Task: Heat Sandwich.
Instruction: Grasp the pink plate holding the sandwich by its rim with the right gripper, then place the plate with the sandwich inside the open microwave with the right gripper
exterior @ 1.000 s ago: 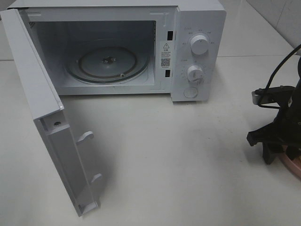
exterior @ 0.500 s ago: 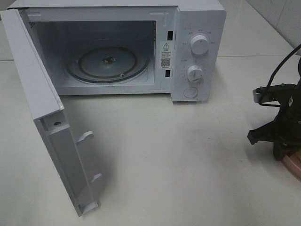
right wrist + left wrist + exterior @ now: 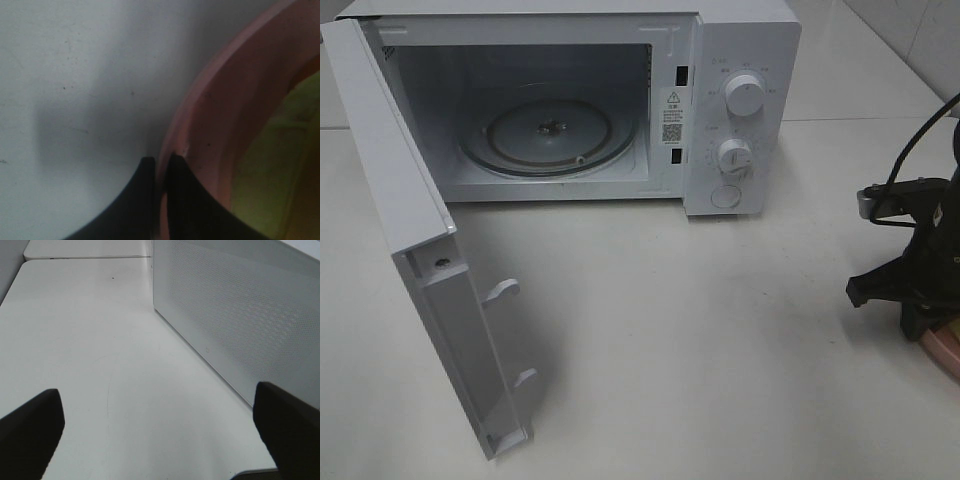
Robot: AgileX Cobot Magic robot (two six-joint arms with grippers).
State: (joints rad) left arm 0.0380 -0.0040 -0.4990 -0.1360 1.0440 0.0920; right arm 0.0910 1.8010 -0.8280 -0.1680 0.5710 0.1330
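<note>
Right claw [image 3: 160, 159] newly tight on pink plate [image 3: 215, 105]; sandwich [image 3: 280, 150] blurred yellow-green.

My high camera looked down at the microwave [image 3: 740, 60] front; left wrist sat low beside it; right wrist hugged the plate [image 3: 200, 115] rim, shared overhead.
</note>
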